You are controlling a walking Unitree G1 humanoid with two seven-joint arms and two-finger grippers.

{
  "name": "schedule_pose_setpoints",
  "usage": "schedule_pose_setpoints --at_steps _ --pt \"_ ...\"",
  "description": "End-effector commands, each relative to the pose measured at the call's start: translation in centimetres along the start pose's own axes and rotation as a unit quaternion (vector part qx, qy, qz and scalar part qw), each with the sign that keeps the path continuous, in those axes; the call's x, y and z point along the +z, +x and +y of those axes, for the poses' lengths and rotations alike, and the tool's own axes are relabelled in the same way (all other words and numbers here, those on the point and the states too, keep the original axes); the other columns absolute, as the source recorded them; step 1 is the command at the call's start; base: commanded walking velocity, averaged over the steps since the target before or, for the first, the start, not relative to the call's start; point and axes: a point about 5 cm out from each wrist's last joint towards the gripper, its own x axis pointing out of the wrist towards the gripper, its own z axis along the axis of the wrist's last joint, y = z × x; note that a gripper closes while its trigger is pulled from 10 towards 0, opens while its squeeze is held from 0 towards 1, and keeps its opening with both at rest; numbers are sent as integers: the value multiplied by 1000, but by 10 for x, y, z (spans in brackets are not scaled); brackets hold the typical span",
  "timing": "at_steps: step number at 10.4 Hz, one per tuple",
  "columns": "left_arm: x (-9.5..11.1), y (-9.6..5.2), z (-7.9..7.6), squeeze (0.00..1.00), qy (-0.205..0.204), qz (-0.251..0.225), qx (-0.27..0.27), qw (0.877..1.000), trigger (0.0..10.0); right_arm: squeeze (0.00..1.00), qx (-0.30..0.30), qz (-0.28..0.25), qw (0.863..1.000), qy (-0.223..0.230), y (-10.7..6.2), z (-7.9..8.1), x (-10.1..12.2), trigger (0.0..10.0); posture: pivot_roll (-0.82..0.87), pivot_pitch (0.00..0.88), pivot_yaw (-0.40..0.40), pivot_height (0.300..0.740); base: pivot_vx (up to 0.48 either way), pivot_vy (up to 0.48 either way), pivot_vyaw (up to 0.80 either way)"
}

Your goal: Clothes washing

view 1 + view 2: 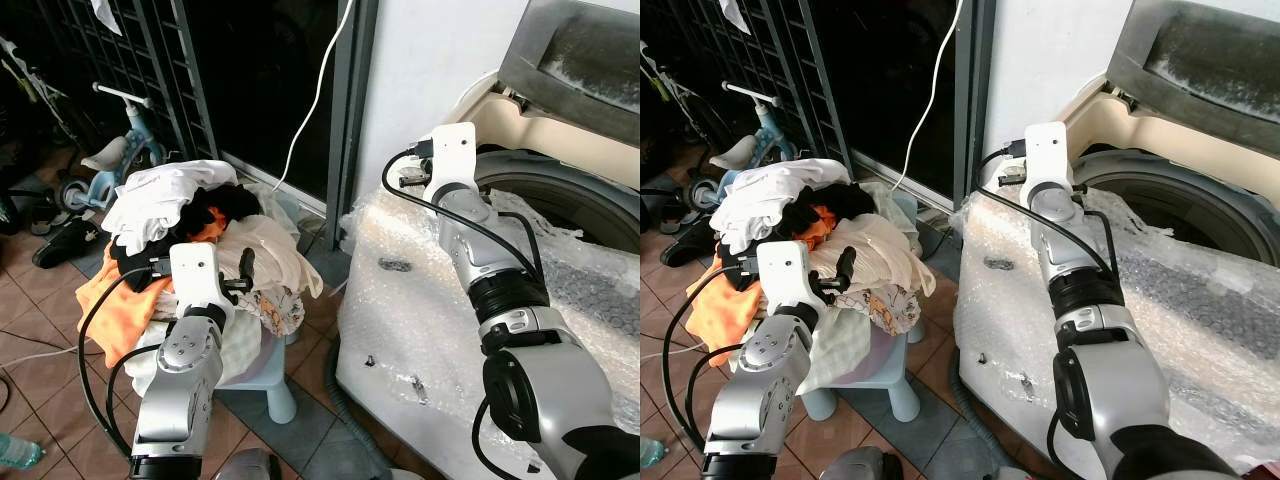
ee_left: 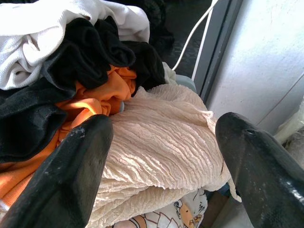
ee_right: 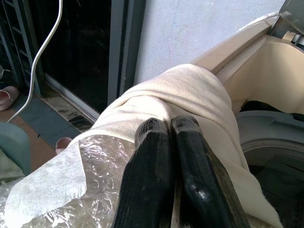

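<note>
Cream crinkled cloth [image 2: 161,142] between wide left gripper [image 2: 161,175] jaws, wrist view.

A small blue kids' bike [image 1: 125,150] stands far left by the dark metal grille [image 1: 150,60]. A white cable [image 1: 318,95] hangs down the dark doorway, and black shoes [image 1: 60,240] lie on the tiled floor [image 1: 30,330] at left.
</note>
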Motion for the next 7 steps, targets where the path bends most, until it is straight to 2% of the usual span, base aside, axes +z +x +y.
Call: schedule_pose_setpoints --at_steps 1,2,3,4,5,6,7 --pt "3 1 -1 0 0 -2 -4 1000 10000 0 -67 -14 997 38 -2 -36 -5 0 -40 0 9 740 0 0 0" --pt "4 1 1 0 2 -7 2 1000 10000 0 -148 -127 981 20 -20 -87 12 0 -40 0 10 740 0 0 0" --pt "4 2 0 0 4 -8 -1 1000 10000 0 -143 -156 977 9 -26 -90 15 4863 -51 0 18 740 0 0 0" --pt "4 3 -1 0 5 -6 -6 1000 10000 0 -117 -158 980 14 -27 -83 13 10000 -54 0 21 740 0 0 0" --pt "5 5 -3 0 6 -7 -10 1000 10000 0 -102 -167 981 -4 -29 -76 11 10000 -55 0 23 740 0 0 0" --pt "5 5 -2 0 6 -9 -6 1000 10000 902 -140 -155 978 -25 -31 -84 6 10000 -53 0 20 740 0 0 0" --pt "5 5 -2 0 6 -9 -3 1000 10000 1000 -215 -112 970 -10 -32 -108 -4 10000 -49 0 16 740 0 0 0"
